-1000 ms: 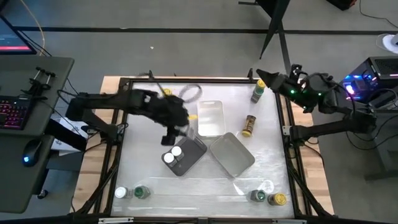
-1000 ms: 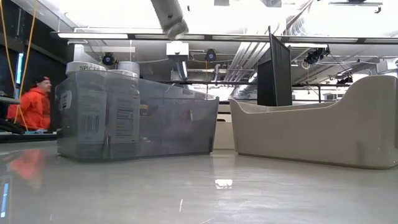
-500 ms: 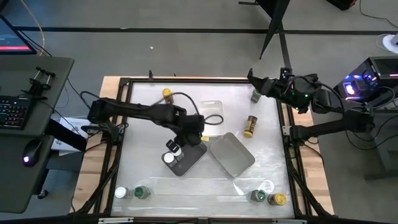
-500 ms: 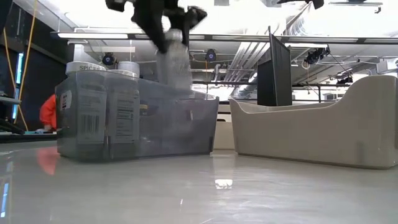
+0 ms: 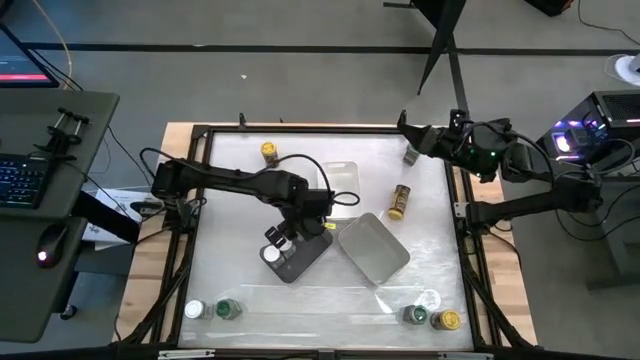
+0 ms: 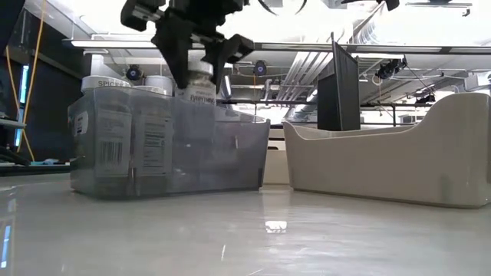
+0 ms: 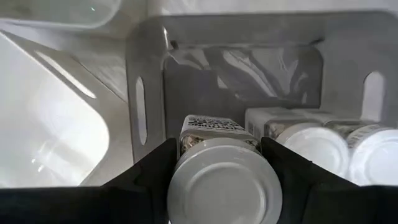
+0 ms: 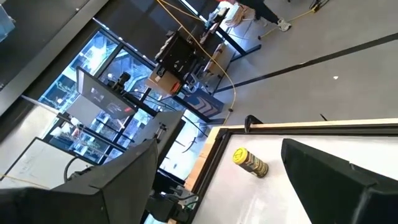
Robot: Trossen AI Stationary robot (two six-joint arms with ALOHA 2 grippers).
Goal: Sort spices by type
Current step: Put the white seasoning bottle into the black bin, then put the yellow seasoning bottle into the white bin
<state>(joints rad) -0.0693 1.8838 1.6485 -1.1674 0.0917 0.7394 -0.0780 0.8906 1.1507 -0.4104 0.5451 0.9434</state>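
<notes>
My left gripper (image 5: 297, 222) reaches over the grey tray (image 5: 312, 256) and is shut on a white-lidded spice jar (image 7: 224, 184). In the low view, that jar (image 6: 201, 90) stands upright at the tray's rim. Two more white-lidded jars (image 5: 272, 246) stand inside the tray. My right gripper (image 5: 408, 130) is open near the table's far right corner, beside a jar (image 5: 410, 154). A yellow-lidded jar (image 5: 268, 151) stands by the far edge and a brown jar (image 5: 400, 200) sits right of centre. My left gripper pinches the white-lidded jar just under its lid (image 7: 219, 144), one finger (image 7: 151, 169) on each side. The fingers come from above, pointing down. The jar is upright with its lower part inside the grey tray (image 6: 169, 146). I cannot tell whether its bottom stands on the tray floor.
A white tray (image 5: 373, 249) lies right of the grey one and a clear tray (image 5: 338, 186) behind it. A white-lidded and a green-lidded jar (image 5: 212, 310) stand at the near left edge. A green-lidded and a yellow-lidded jar (image 5: 432, 318) stand at the near right.
My left gripper has lowered the white-lidded jar upright into the grey tray beside the two jars there. My right gripper has moved slightly toward the table's left.
</notes>
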